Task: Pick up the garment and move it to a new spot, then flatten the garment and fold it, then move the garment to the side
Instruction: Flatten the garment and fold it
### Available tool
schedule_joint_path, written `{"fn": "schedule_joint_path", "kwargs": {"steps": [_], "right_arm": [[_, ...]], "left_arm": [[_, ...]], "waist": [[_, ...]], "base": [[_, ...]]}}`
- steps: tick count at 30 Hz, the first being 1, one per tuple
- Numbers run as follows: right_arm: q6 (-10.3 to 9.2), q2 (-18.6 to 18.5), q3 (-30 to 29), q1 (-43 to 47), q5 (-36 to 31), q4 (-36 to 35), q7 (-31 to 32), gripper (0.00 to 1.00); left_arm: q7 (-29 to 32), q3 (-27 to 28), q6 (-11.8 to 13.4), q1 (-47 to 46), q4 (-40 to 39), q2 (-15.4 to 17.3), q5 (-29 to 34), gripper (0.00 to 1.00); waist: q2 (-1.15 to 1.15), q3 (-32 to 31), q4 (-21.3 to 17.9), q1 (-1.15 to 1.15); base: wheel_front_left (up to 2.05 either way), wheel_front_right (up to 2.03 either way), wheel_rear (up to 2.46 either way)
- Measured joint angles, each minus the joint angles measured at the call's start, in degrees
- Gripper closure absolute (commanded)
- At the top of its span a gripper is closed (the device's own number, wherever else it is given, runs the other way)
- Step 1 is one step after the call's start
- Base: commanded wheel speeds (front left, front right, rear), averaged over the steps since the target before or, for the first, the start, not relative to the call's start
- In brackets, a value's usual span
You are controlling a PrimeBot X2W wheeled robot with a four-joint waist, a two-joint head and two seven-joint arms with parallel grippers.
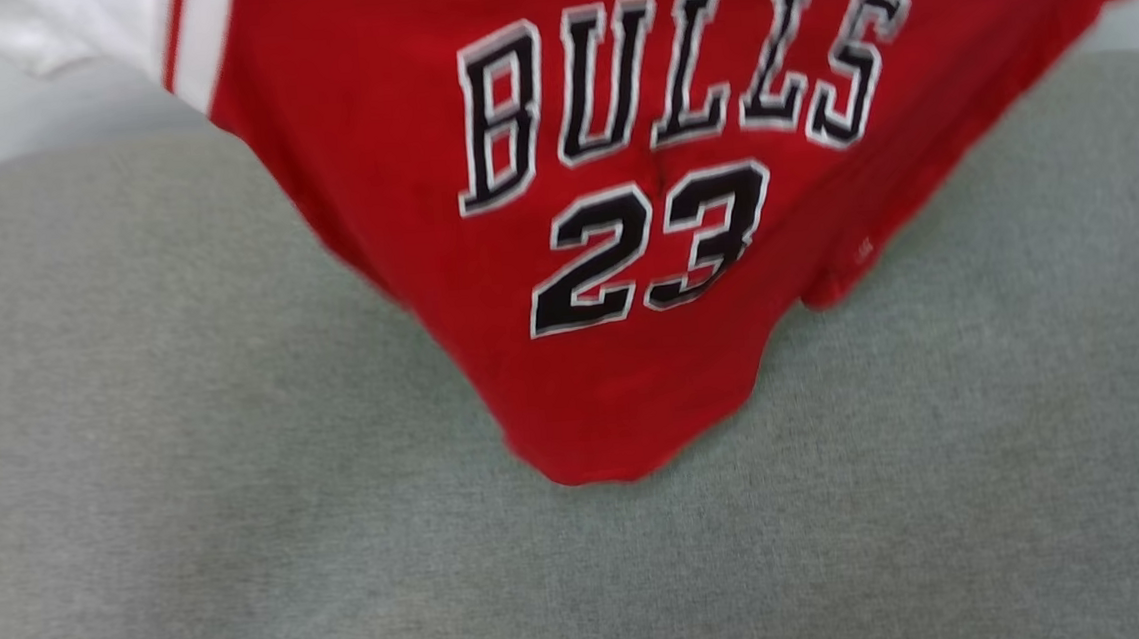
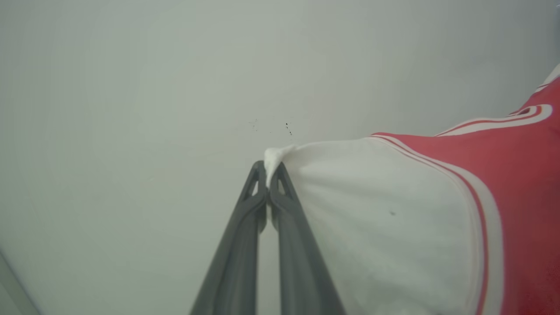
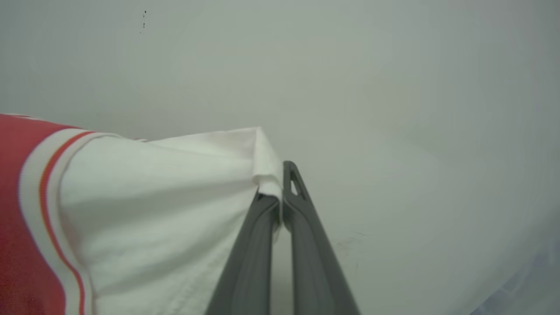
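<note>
Two small pinches carry the whole load here.

Head view: the garment [image 1: 625,255] hangs with its lettering facing the camera and sags to a point at the hem. The hem is over the grey fabric surface [image 1: 192,506], but I cannot tell whether it touches. If it is lowered like this, I judge the sagging middle would land first and bunch under itself instead of spreading flat.

Left wrist view: the left gripper [image 2: 267,175] is clamped on a tuft of white sleeve corner that pokes just past its fingertips. So little cloth is in the bite that a hard sideways stretch could pull it free. From the tips the cloth fans out to the right of the fingers, white first and then red.

Right wrist view: the right gripper [image 3: 280,192] is likewise closed on a folded white corner at its tips. The slip risk is the same, and losing either corner would drop that side. Here the cloth runs off to the left of the fingers.
</note>
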Motion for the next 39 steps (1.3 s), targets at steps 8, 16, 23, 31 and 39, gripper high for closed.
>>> {"fn": "schedule_joint_path", "kwargs": {"steps": [8, 16, 23, 31, 39], "right_arm": [[0.0, 2.72, 3.12, -14.55, -2.64, 7.53, -2.37, 1.0], [0.01, 8.78, 5.31, -29.84, -9.51, 19.49, -9.8, 1.0], [0.01, 12.32, 3.58, -41.88, -15.59, 29.6, -17.44, 1.0], [0.0, 13.68, 3.69, -45.49, -20.97, 37.93, -26.13, 1.0], [0.0, 14.75, 5.78, -36.45, -20.56, 43.98, -30.04, 1.0]], "left_arm": [[-0.66, -2.99, -6.08, -15.78, 10.09, -3.45, 4.36, 1.0], [-2.66, -6.91, -10.51, -36.38, 25.09, -10.42, 11.43, 1.0], [-7.26, -7.92, -11.76, -51.13, 36.51, -16.99, 14.34, 1.0], [-12.39, -10.93, -12.83, -53.91, 45.76, -22.29, 15.22, 1.0], [-16.1, -15.66, -13.48, -42.67, 49.4, -26.05, 14.39, 1.0]], "waist": [[0.0, 8.74, -1.43, 0.0], [0.0, 18.72, -2.03, 0.01], [0.0, 25.92, -1.57, 0.02], [0.0, 29.58, 0.92, 0.02], [0.0, 28.33, 2.31, 0.01]], "base": [[0.0, 0.0, 0.0], [0.0, 0.0, 0.0], [0.0, 0.0, 0.0], [0.0, 0.0, 0.0], [0.0, 0.0, 0.0]]}}
